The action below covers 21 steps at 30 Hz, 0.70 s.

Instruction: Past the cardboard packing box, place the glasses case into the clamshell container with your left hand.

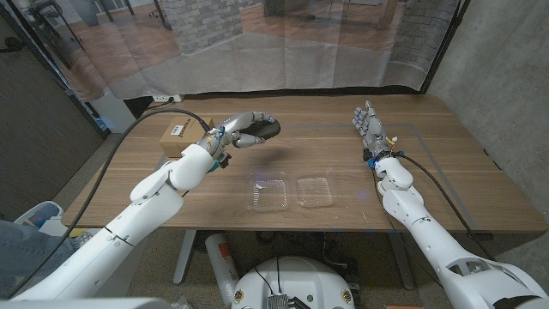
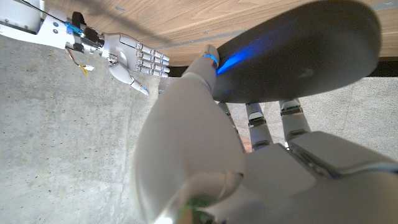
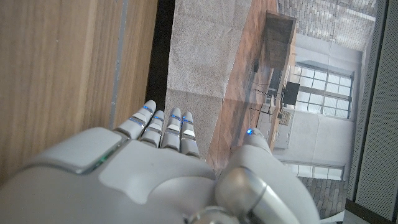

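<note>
Beside the clamshell container, lying open on the wooden table: cardboard packing box off to its far left; nearer, raised above the tabletop, left hand gripping the dark glasses case; to its right, right hand empty, fingers straight and apart.

The left hand hides part of the glasses case.
</note>
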### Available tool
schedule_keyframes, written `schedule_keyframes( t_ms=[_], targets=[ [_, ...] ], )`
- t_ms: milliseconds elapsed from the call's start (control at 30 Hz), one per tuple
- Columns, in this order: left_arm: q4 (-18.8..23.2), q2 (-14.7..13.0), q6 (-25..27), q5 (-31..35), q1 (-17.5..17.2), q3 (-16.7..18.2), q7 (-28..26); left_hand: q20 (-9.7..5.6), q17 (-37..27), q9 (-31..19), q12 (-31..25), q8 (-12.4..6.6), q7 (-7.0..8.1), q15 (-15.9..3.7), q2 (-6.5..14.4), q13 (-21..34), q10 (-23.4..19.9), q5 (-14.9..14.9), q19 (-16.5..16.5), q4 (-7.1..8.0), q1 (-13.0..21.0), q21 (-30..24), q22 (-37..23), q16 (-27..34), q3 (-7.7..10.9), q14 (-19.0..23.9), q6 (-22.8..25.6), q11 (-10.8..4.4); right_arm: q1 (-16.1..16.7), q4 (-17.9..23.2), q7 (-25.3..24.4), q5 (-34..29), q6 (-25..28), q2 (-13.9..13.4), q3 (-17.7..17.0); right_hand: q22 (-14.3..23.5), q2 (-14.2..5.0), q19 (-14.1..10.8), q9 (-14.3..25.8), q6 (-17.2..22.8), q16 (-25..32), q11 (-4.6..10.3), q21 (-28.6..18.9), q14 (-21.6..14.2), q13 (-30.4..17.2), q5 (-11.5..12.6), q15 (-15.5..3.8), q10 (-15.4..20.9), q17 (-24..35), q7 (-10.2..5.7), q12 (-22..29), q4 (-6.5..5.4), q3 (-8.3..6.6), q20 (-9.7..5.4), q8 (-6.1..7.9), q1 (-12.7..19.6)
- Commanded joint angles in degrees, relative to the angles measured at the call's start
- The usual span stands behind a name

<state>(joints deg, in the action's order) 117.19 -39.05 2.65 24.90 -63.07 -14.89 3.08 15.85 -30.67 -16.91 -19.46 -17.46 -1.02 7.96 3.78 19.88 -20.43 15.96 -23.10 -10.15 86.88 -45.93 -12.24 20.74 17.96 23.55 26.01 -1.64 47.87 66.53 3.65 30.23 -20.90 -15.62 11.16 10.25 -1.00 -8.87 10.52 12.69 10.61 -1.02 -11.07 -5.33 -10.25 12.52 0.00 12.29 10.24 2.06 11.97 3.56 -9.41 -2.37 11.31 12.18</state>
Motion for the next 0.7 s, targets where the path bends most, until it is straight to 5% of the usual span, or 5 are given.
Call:
schedule_keyframes(
  t_ms=[33, 700],
  targets=[
    [1.31, -0.27, -2.59, 0.36, -1.46, 0.54, 0.13, -18.29, -8.62, -0.08, -0.31, -0.24, -0.13, -10.96, 3.59, 0.3, -0.58, 0.04, -17.71, 2.38, 2.55, -0.28, -0.15, 5.76, 2.72, 10.91, 0.68, -0.28, 0.26, 0.25, -0.23, 0.05, -0.25, 0.12, -0.07, 0.16, -0.51, -0.6, 0.3, 0.53, 0.19, -0.24, -0.53, -0.78, -0.25, -0.06, -0.04, 0.43, 0.21, -0.1, 0.1, 0.4, -0.15, -0.26, -0.02, 0.29],
    [2.79, -0.47, -6.62, 0.23, -3.03, 0.73, 1.44, -18.29, -9.21, -0.1, -0.24, -0.18, -0.12, -10.99, 3.53, 0.61, -0.56, -0.14, -16.89, 2.35, 2.14, -1.17, -0.03, 5.58, 2.8, 10.91, 0.94, -0.12, 1.31, 1.83, -1.0, 0.13, 0.05, -0.41, -0.31, 0.16, -0.58, -1.15, 0.3, 0.7, 0.22, -0.19, -0.67, -1.04, -0.25, -0.09, -0.17, 0.77, 0.21, -0.12, 0.21, 0.53, -0.13, -0.3, 0.01, 0.4]
  ],
)
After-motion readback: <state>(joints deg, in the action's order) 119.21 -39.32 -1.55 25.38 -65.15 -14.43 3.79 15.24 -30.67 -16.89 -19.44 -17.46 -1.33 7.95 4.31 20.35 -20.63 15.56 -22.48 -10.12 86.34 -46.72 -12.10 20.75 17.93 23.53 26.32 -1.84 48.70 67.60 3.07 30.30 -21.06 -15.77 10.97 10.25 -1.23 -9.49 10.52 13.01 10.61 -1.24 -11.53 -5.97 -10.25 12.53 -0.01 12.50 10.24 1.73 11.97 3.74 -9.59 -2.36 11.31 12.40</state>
